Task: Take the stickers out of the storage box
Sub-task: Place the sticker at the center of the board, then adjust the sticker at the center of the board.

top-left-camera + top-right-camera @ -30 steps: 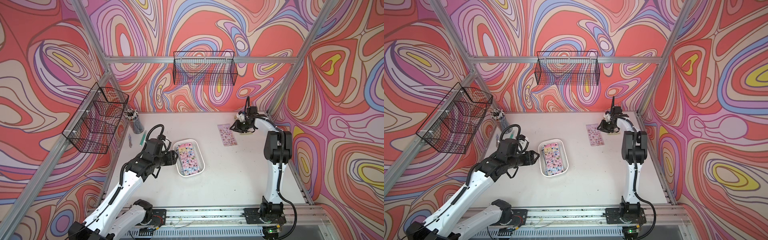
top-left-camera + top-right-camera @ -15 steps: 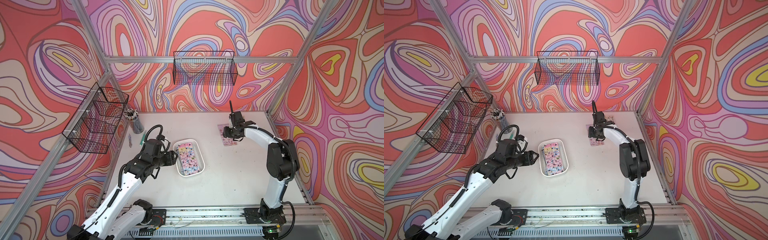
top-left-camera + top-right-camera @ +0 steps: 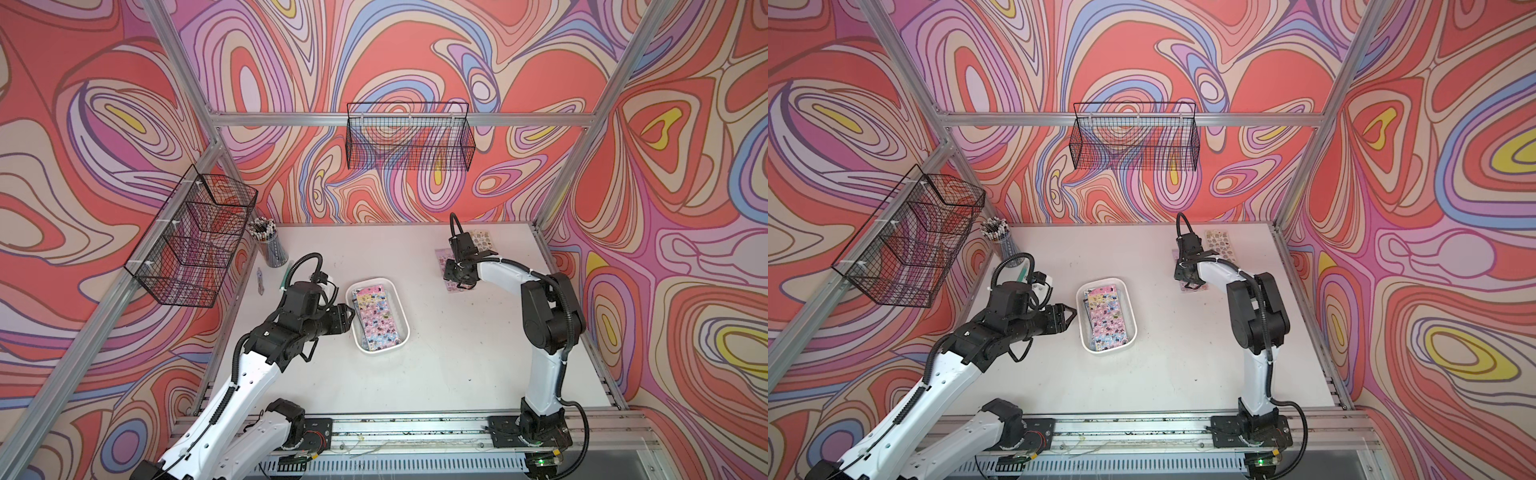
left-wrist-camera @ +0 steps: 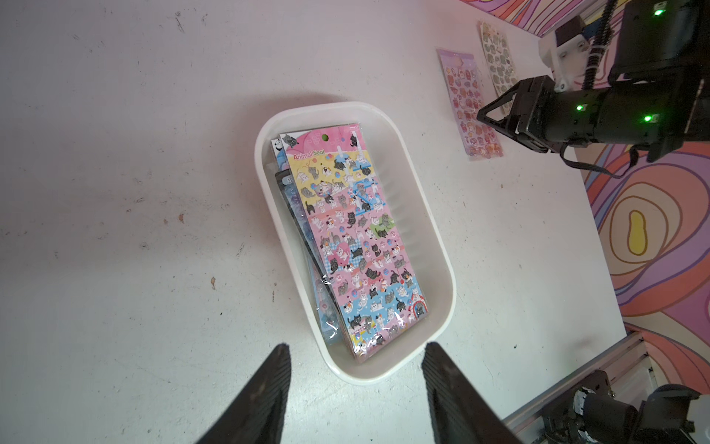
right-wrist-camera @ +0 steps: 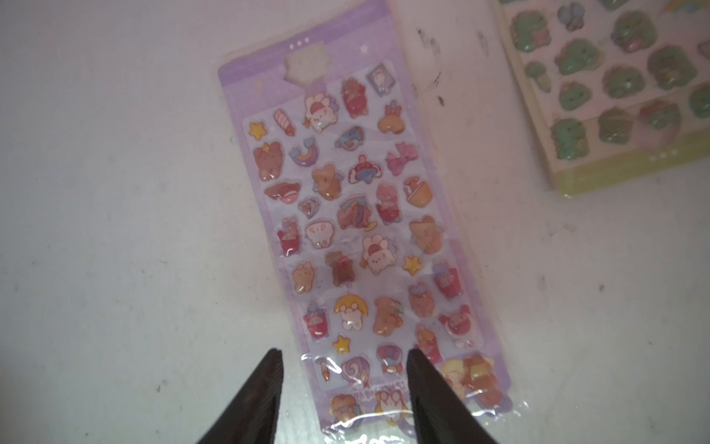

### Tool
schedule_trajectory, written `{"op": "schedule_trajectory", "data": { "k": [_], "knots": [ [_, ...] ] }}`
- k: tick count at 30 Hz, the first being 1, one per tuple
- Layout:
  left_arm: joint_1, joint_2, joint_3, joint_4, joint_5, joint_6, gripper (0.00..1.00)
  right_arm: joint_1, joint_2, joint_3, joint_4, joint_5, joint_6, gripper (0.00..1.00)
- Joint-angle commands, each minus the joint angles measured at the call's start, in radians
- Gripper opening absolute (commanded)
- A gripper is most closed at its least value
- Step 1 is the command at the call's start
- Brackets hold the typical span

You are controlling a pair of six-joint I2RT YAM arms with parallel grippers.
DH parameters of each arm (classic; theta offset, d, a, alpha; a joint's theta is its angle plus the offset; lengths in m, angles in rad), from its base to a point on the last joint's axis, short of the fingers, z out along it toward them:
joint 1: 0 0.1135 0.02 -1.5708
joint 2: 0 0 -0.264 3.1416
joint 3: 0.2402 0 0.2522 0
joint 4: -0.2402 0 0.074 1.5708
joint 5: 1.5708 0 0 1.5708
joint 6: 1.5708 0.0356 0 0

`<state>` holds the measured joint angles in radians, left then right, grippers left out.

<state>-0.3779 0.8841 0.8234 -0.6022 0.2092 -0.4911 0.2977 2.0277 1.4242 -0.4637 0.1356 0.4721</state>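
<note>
White table (image 3: pixel 457 353) already carries two sticker sheets (image 5: pixel 357 230), a stack (image 4: pixel 349 238) is left in the storage box (image 4: pixel 430 238), and left tool (image 4: pixel 357 346) and right tool (image 5: pixel 344 350) both hang spread, empty.

Both top views come through bright and evenly lit for me, with soft shadows. My right wrist view is hazy, pink-tinted and out of focus, with glare on the wrapper of the purple sticker sheet (image 5: pixel 357 230). My left wrist view is crisp, and the storage box (image 4: pixel 411 230) casts a faint shadow.
</note>
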Motion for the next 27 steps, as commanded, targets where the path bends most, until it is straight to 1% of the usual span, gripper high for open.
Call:
{"op": "schedule_trajectory", "data": {
  "k": [1,5,9,19,27],
  "knots": [
    [0.007,-0.005,-0.001,-0.014,0.005,0.000,0.59,0.003,0.043,0.030,0.017,0.026,0.044,0.54],
    [0.007,-0.026,-0.021,0.005,0.012,-0.010,0.59,0.003,0.061,0.033,0.034,0.049,0.062,0.53],
    [0.007,-0.018,-0.011,-0.005,0.013,-0.006,0.59,0.003,0.095,0.049,0.030,0.074,0.070,0.53],
    [0.007,-0.035,-0.013,-0.003,0.014,-0.006,0.59,0.000,0.186,0.138,0.011,0.128,0.120,0.50],
    [0.007,-0.049,-0.013,-0.007,0.010,-0.003,0.59,-0.046,0.232,0.191,0.005,0.116,0.184,0.49]
  ]
}}
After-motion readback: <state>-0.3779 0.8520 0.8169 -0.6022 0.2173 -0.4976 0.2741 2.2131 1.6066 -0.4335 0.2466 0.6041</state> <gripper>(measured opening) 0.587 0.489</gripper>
